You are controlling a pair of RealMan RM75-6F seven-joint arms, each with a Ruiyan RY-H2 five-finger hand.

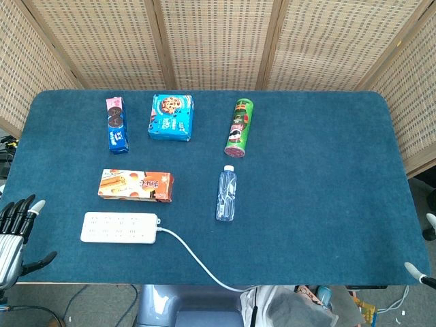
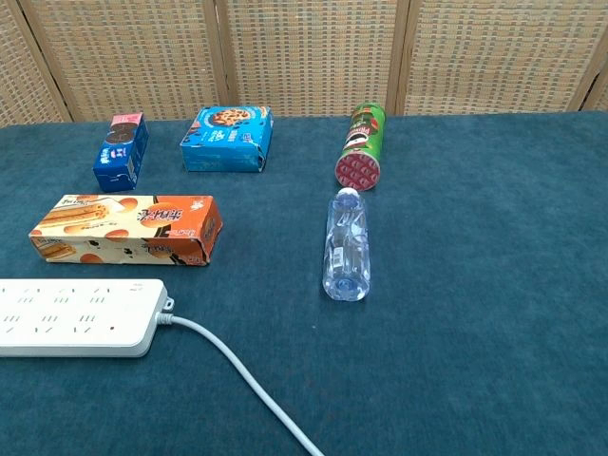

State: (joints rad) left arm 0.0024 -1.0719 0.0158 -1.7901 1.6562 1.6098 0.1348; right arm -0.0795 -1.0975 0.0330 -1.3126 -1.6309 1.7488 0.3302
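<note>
Woven screens back a blue surface point(image 1: 327, 204). My left hand point(image 1: 15, 235), fingers spread and empty, waits beside the white power strip point(image 1: 120, 227): light, rigid, smooth; grip its long sides.

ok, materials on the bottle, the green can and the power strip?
Bottle: clear thin plastic, glossy; the blue cloth shows through it.
Green can: probably a printed cardboard tube, slight sheen; the red end looks like a plastic lid, though I can't be sure.
Power strip: white hard plastic, smooth and matte, with a white rubbery-looking cord.
</note>
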